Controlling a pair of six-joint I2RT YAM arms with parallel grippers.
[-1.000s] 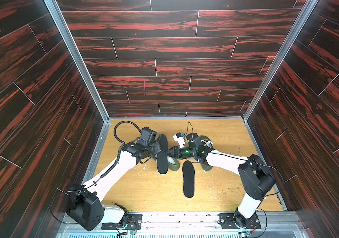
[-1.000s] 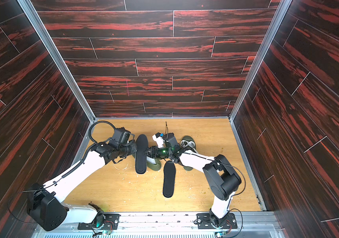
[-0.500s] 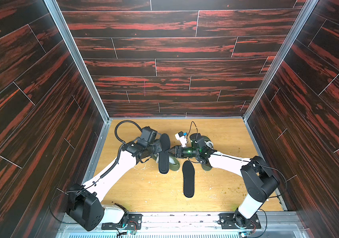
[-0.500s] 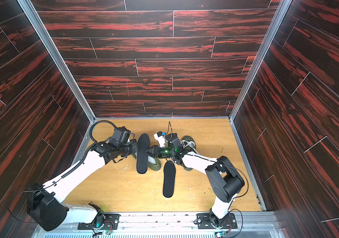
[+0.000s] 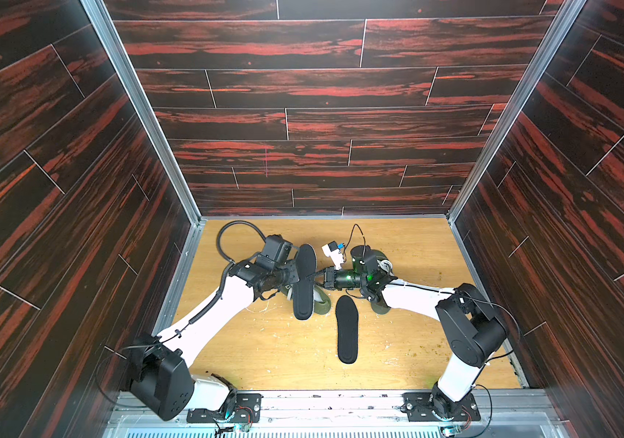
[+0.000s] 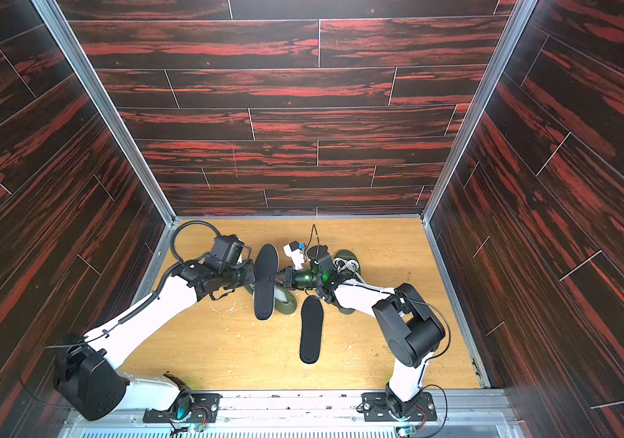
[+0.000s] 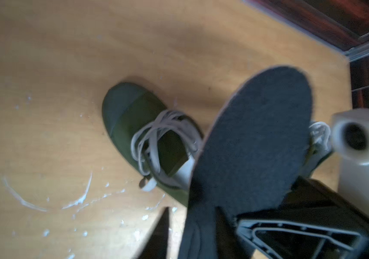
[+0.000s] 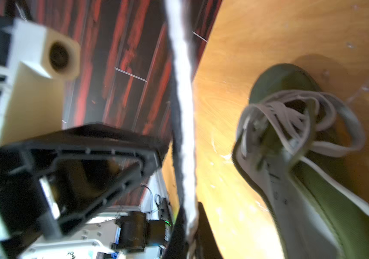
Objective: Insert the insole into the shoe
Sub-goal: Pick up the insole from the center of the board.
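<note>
On the light wooden worktop [image 5: 257, 352], a flat black foam insole [image 5: 347, 330] lies toward the front, just right of centre, with a green canvas lace-up shoe [image 5: 323, 305] behind and left of it and a second green canvas shoe [image 6: 347, 256] behind and right of it. A second black insole [image 5: 304, 280] hangs above the first shoe, between the left gripper [image 5: 293, 278] on its left and the right gripper [image 5: 318, 273] on its right.

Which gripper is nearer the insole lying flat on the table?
Right. The right gripper sits just past the far end of the flat insole; the left gripper is across the raised insole, farther off.
</note>
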